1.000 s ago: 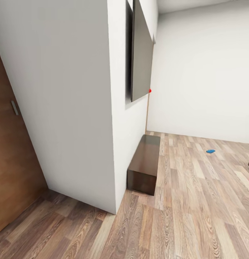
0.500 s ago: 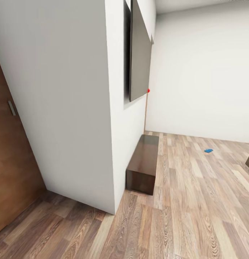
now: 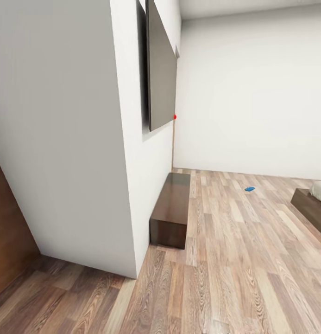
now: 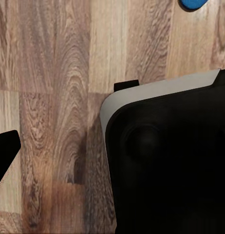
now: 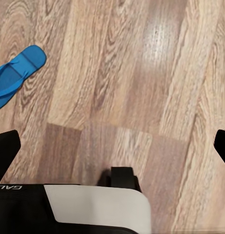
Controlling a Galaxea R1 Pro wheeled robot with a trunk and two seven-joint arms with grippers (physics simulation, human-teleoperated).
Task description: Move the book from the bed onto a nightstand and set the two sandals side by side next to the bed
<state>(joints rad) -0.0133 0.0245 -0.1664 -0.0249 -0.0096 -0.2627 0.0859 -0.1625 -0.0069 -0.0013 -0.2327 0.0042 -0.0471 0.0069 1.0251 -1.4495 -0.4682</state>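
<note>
One bright-blue sandal (image 3: 249, 189) lies far off on the plank floor, towards the back wall. A corner of the bed (image 3: 311, 205) with its light-grey mattress (image 3: 320, 190) shows at the right edge. In the right wrist view another blue sandal (image 5: 17, 75) lies flat on the floor beyond my right gripper (image 5: 112, 146), which is open and empty, its fingertips (image 5: 5, 151) far apart. A rounded blue sandal tip (image 4: 193, 4) shows in the left wrist view. My left gripper (image 4: 112, 146) is open, one fingertip (image 4: 3, 151) at the edge. The book and the nightstand are out of view.
A white wall corner (image 3: 123, 185) juts out close on the left, with a dark flat panel (image 3: 160, 79) hung on it and a long low dark-brown cabinet (image 3: 170, 215) at its foot. A brown door (image 3: 7, 232) is at far left. My black-and-white base (image 4: 166, 161) sits below the wrists.
The camera has swung right, so wall, cabinet and far sandal all sit further left in the picture. The bed's corner and mattress have come into view at the right edge.
</note>
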